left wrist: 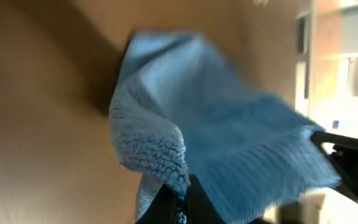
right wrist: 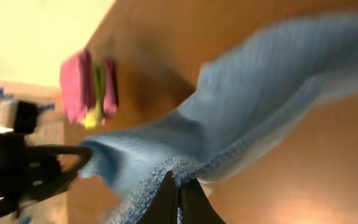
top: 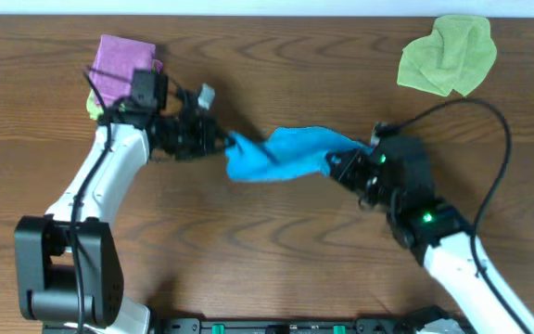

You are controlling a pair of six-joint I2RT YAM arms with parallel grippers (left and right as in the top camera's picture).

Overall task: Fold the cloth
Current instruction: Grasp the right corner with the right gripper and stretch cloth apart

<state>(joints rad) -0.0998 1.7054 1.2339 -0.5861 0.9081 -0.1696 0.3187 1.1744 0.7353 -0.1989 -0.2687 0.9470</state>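
Note:
A blue cloth (top: 281, 155) hangs stretched between my two grippers above the middle of the wooden table. My left gripper (top: 222, 141) is shut on its left end; in the left wrist view the black fingers (left wrist: 182, 190) pinch a fuzzy blue edge (left wrist: 216, 143). My right gripper (top: 336, 165) is shut on its right end; in the right wrist view the fingers (right wrist: 180, 186) pinch the cloth's hem (right wrist: 260, 99). The cloth sags and is bunched between them.
A folded purple cloth (top: 123, 65) lies on a yellow-green one at the back left, also showing in the right wrist view (right wrist: 82, 84). A crumpled green cloth (top: 448, 54) lies at the back right. The table's front is bare wood.

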